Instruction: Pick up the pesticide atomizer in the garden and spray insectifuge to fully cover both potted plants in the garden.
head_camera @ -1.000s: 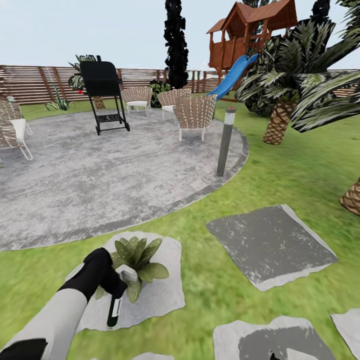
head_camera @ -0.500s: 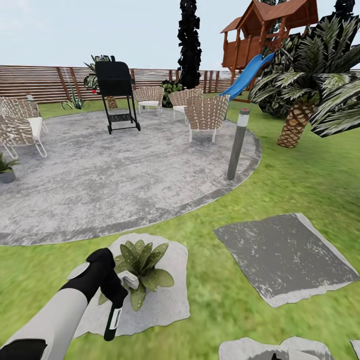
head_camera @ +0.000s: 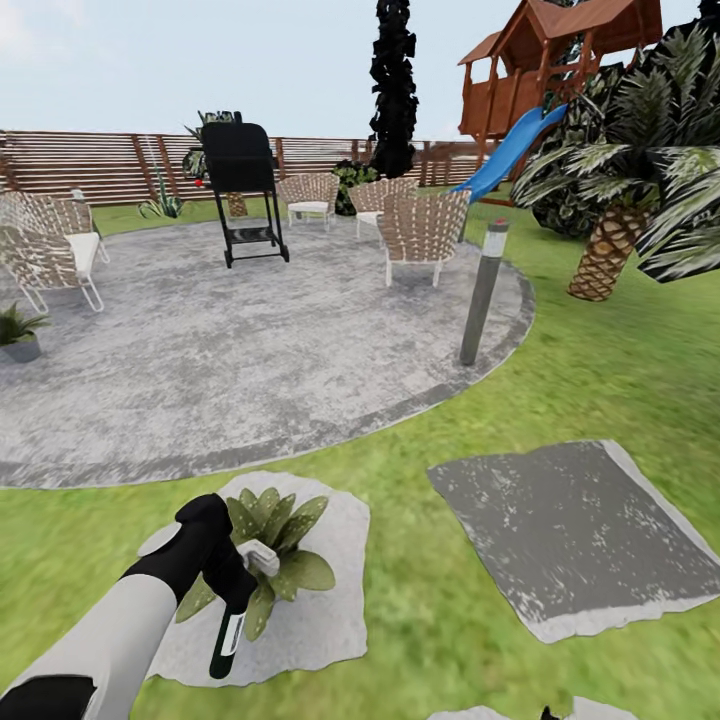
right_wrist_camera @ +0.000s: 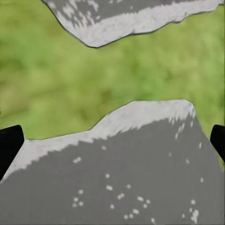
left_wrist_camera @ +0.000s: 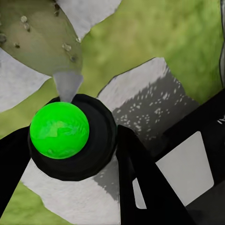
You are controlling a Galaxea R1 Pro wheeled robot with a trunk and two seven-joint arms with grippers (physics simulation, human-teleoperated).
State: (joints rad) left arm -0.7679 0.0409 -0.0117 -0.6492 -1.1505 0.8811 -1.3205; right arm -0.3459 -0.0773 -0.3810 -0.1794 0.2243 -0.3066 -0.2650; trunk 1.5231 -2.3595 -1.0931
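At about seven o'clock in the head view, the left pincer (head_camera: 228,580) is pinching the pesticide atomizer (head_camera: 227,630), a slim dark bottle with a pale label hanging below the black glove. The left wrist view shows a glossy green ball (left_wrist_camera: 59,130) seated in a round black collar between the two dark fingers, with a pale nozzle pointing at a broad speckled leaf. The nearer potted plant (head_camera: 268,555), a low rosette of pointed matte green leaves, sits just beside the pincer on a rough, irregular grey stepping stone (head_camera: 320,625). So the pick-up looks done, and spraying of this plant is apparently under way or about to start; I cannot tell how much is covered.

The right pincer (right_wrist_camera: 112,140) is spread, its dark tips at the frame edges over speckled stone and lawn.

Farther off, at nine o'clock on the mottled round patio (head_camera: 250,370), the second potted plant (head_camera: 18,333) stands in its small grey pot, well apart and probably unsprayed.
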